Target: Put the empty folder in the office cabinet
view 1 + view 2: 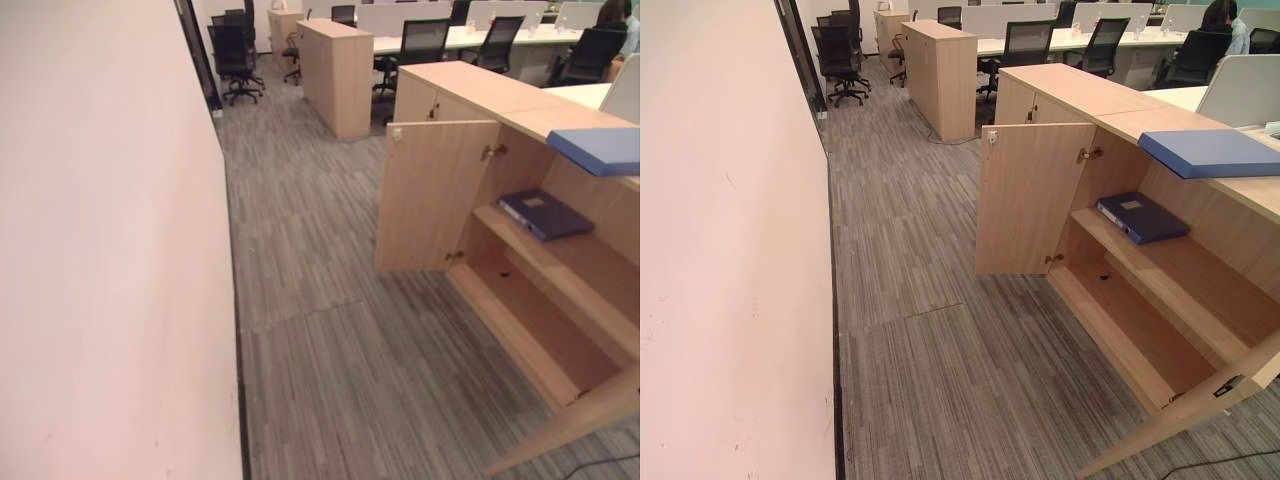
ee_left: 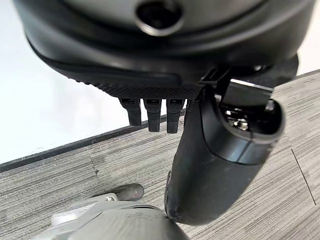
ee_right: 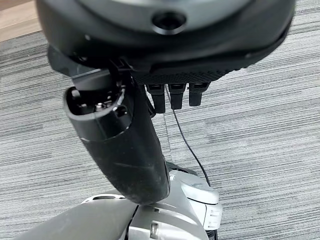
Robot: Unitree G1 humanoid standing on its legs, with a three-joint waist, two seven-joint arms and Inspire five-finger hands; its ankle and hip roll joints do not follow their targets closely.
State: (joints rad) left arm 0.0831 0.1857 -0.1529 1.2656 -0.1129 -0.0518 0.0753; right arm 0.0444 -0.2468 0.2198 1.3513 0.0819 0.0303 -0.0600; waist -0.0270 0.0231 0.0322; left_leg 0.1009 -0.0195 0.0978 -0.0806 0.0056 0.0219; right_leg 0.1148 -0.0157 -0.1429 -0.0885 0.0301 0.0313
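Both arms hang idle over the carpet. The left robot hand [image 2: 165, 107] has its fingers straight and slack, holding nothing, and the right robot hand [image 3: 172, 92] looks the same. So the job has not started.

Well ahead of both hands, and off to the right, the office cabinet [image 1: 1200, 280] stands with its door [image 1: 1025, 200] swung wide, presumably so a shelf [image 1: 1180, 265] can be reached. A light blue folder [image 1: 1210, 150] lies flat on the cabinet top, overhanging the front edge; I take this for the empty one. A darker blue folder [image 1: 1140, 216] already lies on the shelf below it.
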